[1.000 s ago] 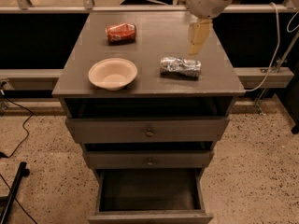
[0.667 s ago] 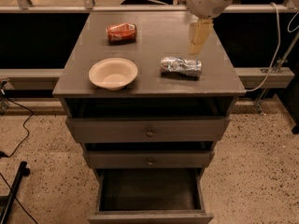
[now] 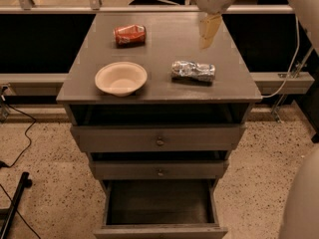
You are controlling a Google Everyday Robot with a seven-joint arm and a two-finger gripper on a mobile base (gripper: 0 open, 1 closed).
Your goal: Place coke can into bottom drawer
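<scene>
**Beyond the bowl, the coke can lies apart from the tool**

Start from the cream paper bowl (image 3: 121,77) at the front left of the grey worktop (image 3: 164,49). Your coke can (image 3: 130,34) lies on its side behind the bowl, close to the far edge. It is red, dented and apart from the bowl. To the right of the bowl, at about the same depth, a crushed silver can (image 3: 193,70) also lies on its side.

Your tool (image 3: 208,31) hangs farther back and to the right of the bowl. It points down over the worktop behind the silver can and is well apart from the coke can. It grips nothing you can see, and it is fully open.

Below the bowl, the bottom drawer (image 3: 159,231) is pulled out, with its dark interior facing up. Two shallower drawers with round knobs, the top drawer (image 3: 124,139) and the middle drawer (image 3: 124,170), sit between it and the bowl.
</scene>
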